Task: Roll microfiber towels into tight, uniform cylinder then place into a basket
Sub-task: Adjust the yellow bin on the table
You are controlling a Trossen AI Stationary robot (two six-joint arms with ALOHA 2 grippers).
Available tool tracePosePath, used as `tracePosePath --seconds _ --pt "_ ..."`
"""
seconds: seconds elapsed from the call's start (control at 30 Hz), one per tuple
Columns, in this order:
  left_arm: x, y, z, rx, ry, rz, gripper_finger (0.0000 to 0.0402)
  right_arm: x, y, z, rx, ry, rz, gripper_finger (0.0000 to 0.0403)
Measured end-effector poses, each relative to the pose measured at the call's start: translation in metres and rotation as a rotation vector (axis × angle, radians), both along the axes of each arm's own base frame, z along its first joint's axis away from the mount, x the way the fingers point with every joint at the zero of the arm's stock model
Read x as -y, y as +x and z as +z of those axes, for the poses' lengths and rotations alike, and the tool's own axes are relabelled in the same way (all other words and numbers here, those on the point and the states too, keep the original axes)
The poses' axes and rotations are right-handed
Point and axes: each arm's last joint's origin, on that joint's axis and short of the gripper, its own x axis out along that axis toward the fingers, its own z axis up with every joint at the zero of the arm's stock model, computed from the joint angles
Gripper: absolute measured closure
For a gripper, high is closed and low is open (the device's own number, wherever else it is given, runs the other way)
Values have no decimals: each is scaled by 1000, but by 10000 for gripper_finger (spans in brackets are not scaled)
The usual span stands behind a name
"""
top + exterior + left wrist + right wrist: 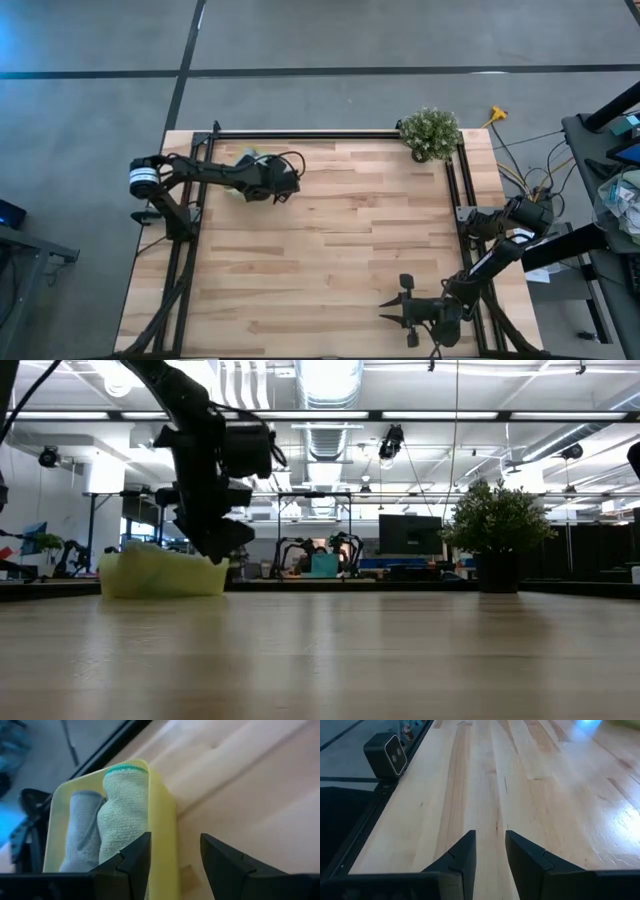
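Note:
The yellow basket (164, 815) stands at the table's far left (243, 158) (160, 575). Inside it lie the rolled light green towel (124, 810) and the rolled grey-blue towel (82, 832), side by side. My left gripper (175, 847) is open and hangs just over the basket's right end (218, 548) (258, 178). One finger is over the green towel and the other is outside the basket's wall; no touch shows. My right gripper (490, 845) is open and empty near the table's near right corner (396, 302).
A potted plant (430, 132) (497, 525) stands at the far right corner. A small black camera box (385, 754) sits on the frame rail at the table's near edge. Bare wood (360, 220) lies between the two arms.

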Motion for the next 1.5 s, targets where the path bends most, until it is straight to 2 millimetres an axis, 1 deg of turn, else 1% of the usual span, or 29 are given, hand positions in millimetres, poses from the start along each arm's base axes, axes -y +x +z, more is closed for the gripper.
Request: tracePosePath --seconds 0.2,0.33,0.5,0.6,0.67,0.77,0.97,1.0,1.07,1.13,1.2,1.27,1.37,1.5 --pt "-12 -14 -9 -56 35 63 249 0 0 0 -1 -2 0 303" --pt "-17 -17 -10 -74 67 87 249 0 0 0 -1 0 -1 303" --pt "-28 -25 -12 -102 73 136 249 1 0 -1 -2 3 -2 303" --pt "-28 -28 -10 -115 43 130 249 1 -1 -1 -3 1 -3 303" --pt "-20 -29 -4 -114 -3 90 249 2 -1 -2 -5 -2 -3 303" --pt "-3 -29 13 -74 -29 4 249 4 -2 -4 -9 -9 -4 303" --pt "49 -40 49 42 -57 -177 249 5 -2 -4 -7 -10 -8 303" --pt "57 -43 53 76 -70 -204 249 5 -2 -4 -7 -9 -8 303" --pt "75 -49 55 122 -131 -257 249 4 -2 -3 -2 -1 -8 303" --pt "87 -54 49 153 -189 -258 249 4 -1 -3 4 5 -8 303" --pt "91 -59 38 152 -202 -210 249 4 -1 -3 6 5 -8 303" --pt "89 -63 24 109 -207 -158 249 4 0 -2 18 5 -19 303" --pt "83 -68 3 -23 -218 -80 249 4 1 0 35 16 -33 303" --pt "74 -73 -11 -193 -207 -8 249 4 1 0 35 13 -32 303"
